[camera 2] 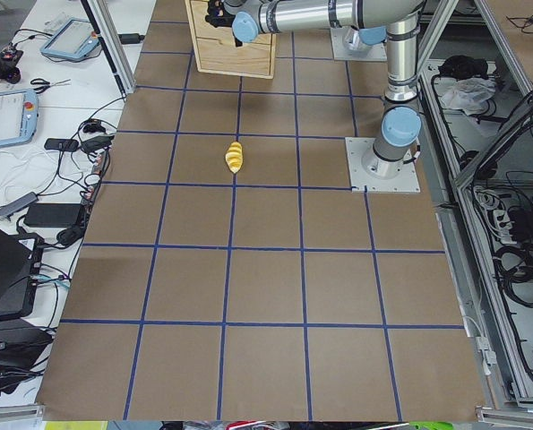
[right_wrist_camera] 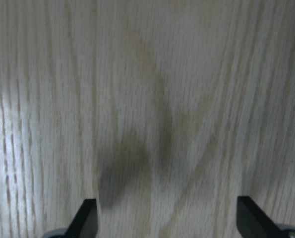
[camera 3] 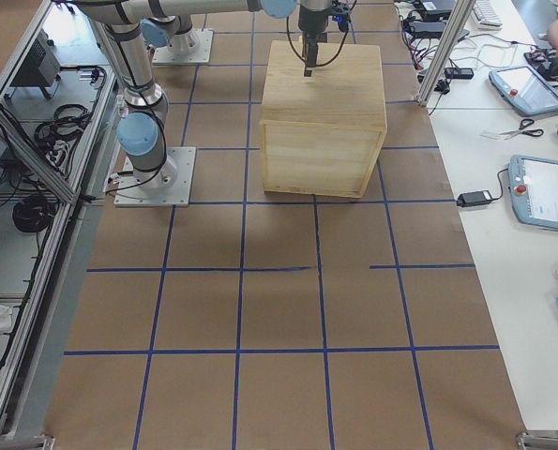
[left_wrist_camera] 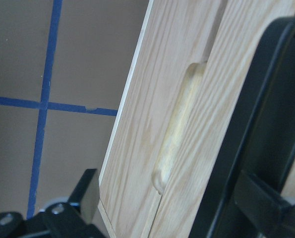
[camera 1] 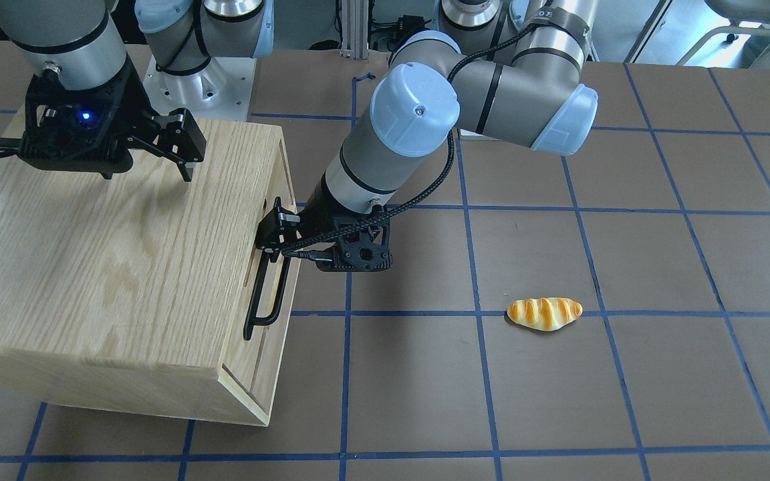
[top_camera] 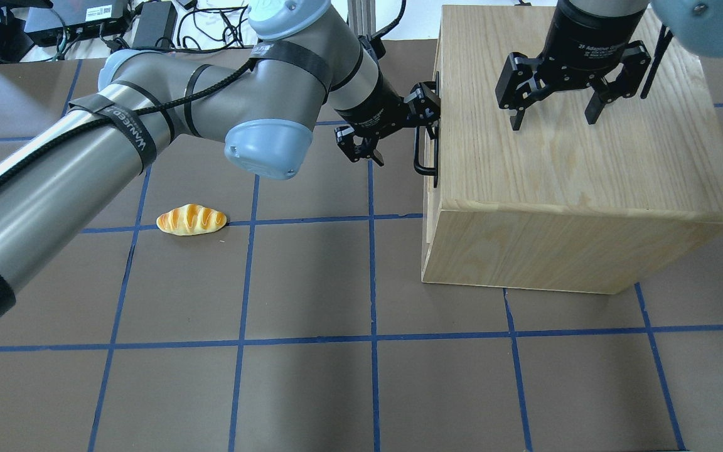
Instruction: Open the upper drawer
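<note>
The upper drawer's oak front [left_wrist_camera: 226, 89] sits flush in the wooden cabinet [top_camera: 575, 176]. Its long black bar handle [top_camera: 425, 147] shows in the front view [camera 1: 268, 294] and close up in the left wrist view [left_wrist_camera: 271, 114]. My left gripper [top_camera: 396, 129] is open at the cabinet's front. One of its fingers [left_wrist_camera: 259, 198] is against the handle's end, and the other hangs over the table. My right gripper [top_camera: 555, 119] is open and empty just above the cabinet's top, as the right wrist view [right_wrist_camera: 169, 218] shows.
A toy bread roll [top_camera: 191, 220] lies on the brown mat, well to the left of the cabinet. Blue tape lines grid the table [top_camera: 311, 376]. The robot bases stand at the table's back edge.
</note>
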`<state>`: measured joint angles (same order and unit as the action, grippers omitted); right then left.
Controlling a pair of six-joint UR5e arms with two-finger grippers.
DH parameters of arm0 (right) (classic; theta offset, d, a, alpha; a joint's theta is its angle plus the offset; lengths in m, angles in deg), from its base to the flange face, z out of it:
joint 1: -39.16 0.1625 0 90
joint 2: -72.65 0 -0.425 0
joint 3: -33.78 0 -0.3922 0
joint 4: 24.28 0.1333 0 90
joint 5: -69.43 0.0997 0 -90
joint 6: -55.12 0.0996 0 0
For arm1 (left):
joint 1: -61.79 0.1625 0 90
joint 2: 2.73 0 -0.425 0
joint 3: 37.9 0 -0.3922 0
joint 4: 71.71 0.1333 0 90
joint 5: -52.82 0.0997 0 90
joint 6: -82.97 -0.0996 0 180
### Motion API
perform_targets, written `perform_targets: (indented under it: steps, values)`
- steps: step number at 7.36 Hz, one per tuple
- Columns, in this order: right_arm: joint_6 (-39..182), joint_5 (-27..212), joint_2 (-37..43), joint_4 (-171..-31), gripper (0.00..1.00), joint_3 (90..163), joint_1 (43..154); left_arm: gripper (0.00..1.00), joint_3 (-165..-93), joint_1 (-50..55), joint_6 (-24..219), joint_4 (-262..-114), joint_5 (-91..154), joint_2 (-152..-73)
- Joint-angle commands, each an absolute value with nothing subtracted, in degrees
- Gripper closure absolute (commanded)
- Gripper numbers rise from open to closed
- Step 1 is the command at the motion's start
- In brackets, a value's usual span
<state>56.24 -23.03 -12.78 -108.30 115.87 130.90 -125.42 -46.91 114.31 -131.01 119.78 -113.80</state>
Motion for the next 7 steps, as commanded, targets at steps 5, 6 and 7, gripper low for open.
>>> perform_targets:
  steps: [5,6,7]
  values:
    - [56.3,-23.0,-12.8,-108.3,0.0,115.9,130.8,0.0,-126.0,-46.2,110.7,-130.9,120.0,-114.1]
    - [56.2,-23.0,-12.8,-108.3,0.0,115.9,130.9,0.0,-126.1,-46.2,108.3,-131.0,120.2,-114.2]
    - [56.3,-23.0,-12.8,-108.3,0.0,115.9,130.8,0.0,-126.1,-46.1,107.6,-131.2,120.3,-114.1]
